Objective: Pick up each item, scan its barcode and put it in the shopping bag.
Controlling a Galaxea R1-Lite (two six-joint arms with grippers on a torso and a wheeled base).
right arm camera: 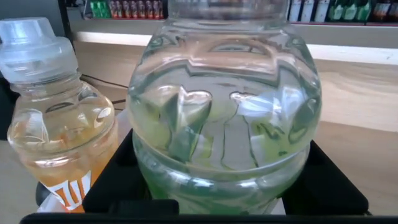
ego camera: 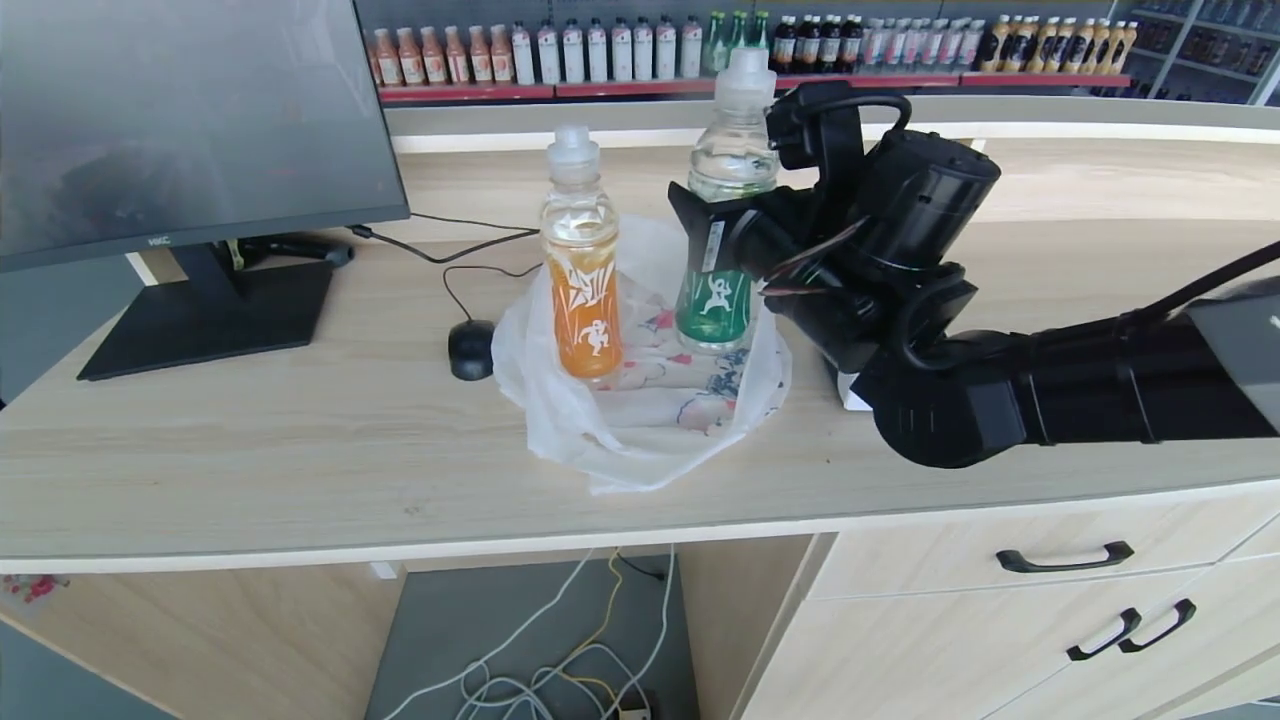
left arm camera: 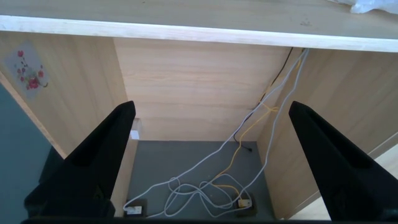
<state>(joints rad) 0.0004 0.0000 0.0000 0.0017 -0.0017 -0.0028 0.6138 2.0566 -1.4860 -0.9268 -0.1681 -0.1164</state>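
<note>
A green-labelled bottle [ego camera: 713,305] of clear drink is held upright above the crumpled white shopping bag [ego camera: 640,425] in the middle of the counter. My right gripper [ego camera: 725,235] is shut on its upper body, coming in from the right. In the right wrist view the green bottle [right arm camera: 224,124] sits between the black fingers [right arm camera: 333,183]. An orange-labelled bottle [ego camera: 582,290] [right arm camera: 59,130] stands upright on the bag just to the left, apart from the gripper. My left gripper [left arm camera: 211,155] hangs open below the counter edge with nothing between its fingers.
A monitor [ego camera: 180,110] on a black stand fills the back left, with a black mouse [ego camera: 470,348] and its cable beside the bag. Drawers with black handles [ego camera: 1065,560] lie under the counter on the right. Loose cables [left arm camera: 205,186] trail in the open bay below.
</note>
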